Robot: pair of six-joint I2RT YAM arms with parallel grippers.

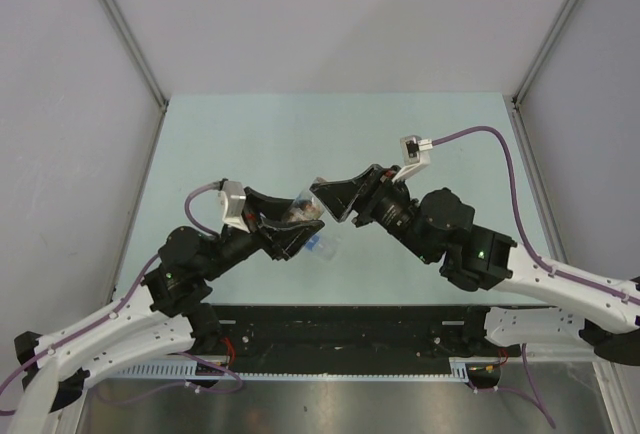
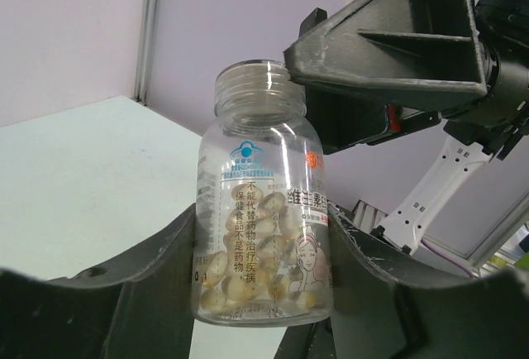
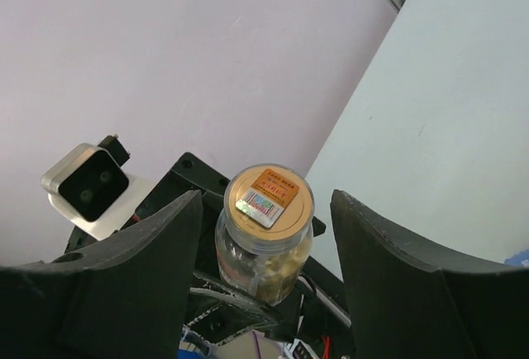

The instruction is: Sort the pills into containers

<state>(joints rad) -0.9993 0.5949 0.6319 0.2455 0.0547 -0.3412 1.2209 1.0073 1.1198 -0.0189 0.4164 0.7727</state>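
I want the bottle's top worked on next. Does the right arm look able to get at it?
Probably yes: the right end effector stands open astride the bottle, nothing between; the left end effector holds it.

jar (image 2: 263,235), between the fingers of the left gripper (image 2: 263,225): clear, printed with dark characters, a blue-and-white emblem, an orange mark and a white line-drawn face
pills (image 2: 248,280), inside the jar: pale yellow-tan, translucent
disc (image 3: 269,197), on the jar end facing the right gripper (image 3: 266,202): tan-gold, with an orange label and a small iridescent striped sticker
both grippers: matt black fingers
vial (image 1: 318,246), just beneath the left gripper: blue and clear
table (image 1: 250,144), beyond both grippers: pale mint
cable (image 1: 470,132), behind the right gripper: purple
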